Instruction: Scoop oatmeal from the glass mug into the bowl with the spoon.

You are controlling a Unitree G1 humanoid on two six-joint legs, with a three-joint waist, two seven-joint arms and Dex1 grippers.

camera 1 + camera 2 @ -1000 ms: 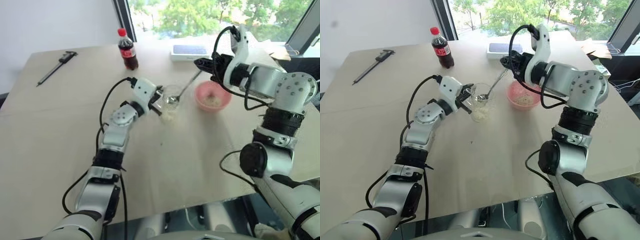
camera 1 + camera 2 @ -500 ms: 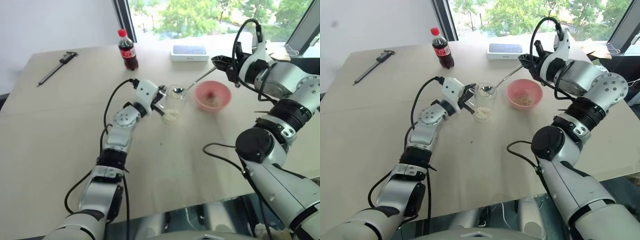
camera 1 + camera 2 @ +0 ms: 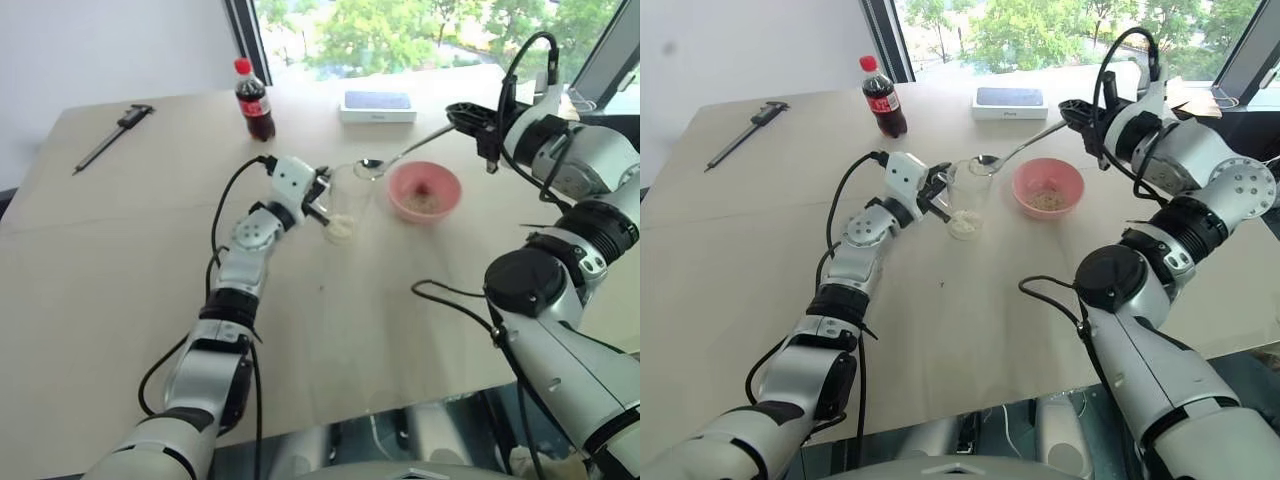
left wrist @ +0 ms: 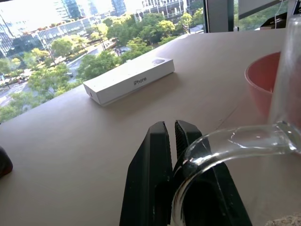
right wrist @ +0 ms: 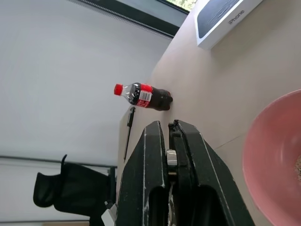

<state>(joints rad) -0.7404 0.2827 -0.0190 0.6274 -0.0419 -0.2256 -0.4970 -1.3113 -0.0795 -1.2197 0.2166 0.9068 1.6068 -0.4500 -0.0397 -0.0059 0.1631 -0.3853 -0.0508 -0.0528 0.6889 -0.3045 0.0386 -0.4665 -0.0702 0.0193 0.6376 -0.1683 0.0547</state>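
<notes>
Item: slim shiny silver metal spoon (image 3: 400, 157), my right gripper (image 3: 468, 113) clamping its handle end. Long axis is running toward my left, its oval tip hovering above the clear round glass mug (image 3: 343, 205), whose handle my left gripper (image 3: 320, 200) is pinching; shallow round pink bowl (image 3: 424, 192) is lying beneath the shaft, nearer my right.

The left arm reaches forward over the worktop with its hand (image 3: 322, 198) clamped on the handle of the glass mug (image 3: 343, 203), while the right arm is raised and bent inward, its hand (image 3: 478, 118) pointing to the left, fingers closed on the spoon (image 3: 400, 157).
</notes>
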